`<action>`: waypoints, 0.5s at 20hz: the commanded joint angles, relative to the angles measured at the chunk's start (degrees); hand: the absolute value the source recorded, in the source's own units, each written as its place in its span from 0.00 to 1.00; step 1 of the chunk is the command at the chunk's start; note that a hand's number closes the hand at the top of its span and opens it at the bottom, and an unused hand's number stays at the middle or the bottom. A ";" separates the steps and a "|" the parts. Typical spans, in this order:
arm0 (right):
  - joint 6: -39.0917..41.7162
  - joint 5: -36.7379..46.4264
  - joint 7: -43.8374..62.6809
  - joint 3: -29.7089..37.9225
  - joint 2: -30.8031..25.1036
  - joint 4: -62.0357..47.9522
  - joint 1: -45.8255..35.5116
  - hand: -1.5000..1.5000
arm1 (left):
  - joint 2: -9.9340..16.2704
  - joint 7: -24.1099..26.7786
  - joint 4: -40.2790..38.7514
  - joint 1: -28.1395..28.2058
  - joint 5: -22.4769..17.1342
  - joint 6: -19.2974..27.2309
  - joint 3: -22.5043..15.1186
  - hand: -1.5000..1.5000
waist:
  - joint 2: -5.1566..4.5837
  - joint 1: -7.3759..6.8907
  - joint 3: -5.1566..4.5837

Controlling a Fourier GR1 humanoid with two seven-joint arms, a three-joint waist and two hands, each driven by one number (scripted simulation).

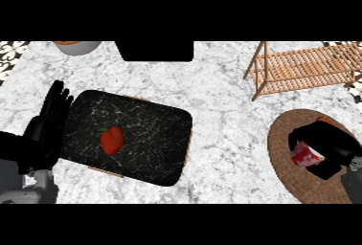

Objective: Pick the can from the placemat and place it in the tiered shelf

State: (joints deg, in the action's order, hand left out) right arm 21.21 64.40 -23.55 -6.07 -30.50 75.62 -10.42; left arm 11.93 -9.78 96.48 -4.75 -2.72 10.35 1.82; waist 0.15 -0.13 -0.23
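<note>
The right hand's black fingers (320, 136) were curled around a red and white can (306, 155), with the thumb side closing under it from below. The right hand (332, 146) sat at the right side of the head view, covering much of the can, so only the can's left portion showed. The can lay within the grasp rather than beside it, and its long axis appeared tilted, running roughly from upper left to lower right, though the hand hid too much to be certain. Can and hand were both over the round brown woven placemat (286, 143); whether the can was touching the mat or just above it could not be told.

The wooden tiered shelf (304, 69) stood up and slightly left of the hand, well apart from it, across bare marble counter (226, 95). The right hand was clearly the nearer one to both can and shelf, so the coming move looked like a carry away from the robot.

At the left edge, the left hand (48, 122) rested open with straight fingers, beside a dark tray (163, 139) holding a red pepper-like item (112, 139). A grey bowl (76, 47) sat at the upper left.
</note>
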 commanded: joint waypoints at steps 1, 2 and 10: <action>-8.24 3.53 -1.28 -1.81 1.89 1.71 4.05 1.00 | -0.68 1.74 1.02 2.68 0.29 -0.61 0.20 0.50 | -0.09 0.10 0.24; -7.45 3.39 1.49 0.17 3.10 0.11 2.65 1.00 | 0.85 1.56 -4.77 -3.96 -1.85 -1.97 3.71 0.50 | -0.17 0.29 0.23; -5.44 -0.25 14.63 8.47 8.34 -0.21 4.38 1.00 | -1.80 1.60 1.88 3.36 1.43 -0.49 -0.82 0.50 | -0.08 0.12 0.22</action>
State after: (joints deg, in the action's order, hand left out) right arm 16.09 64.66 -12.27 0.01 -23.63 76.23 -7.47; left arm 11.21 -9.58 97.36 -3.88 -1.77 10.14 1.85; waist 0.60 -0.03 -0.67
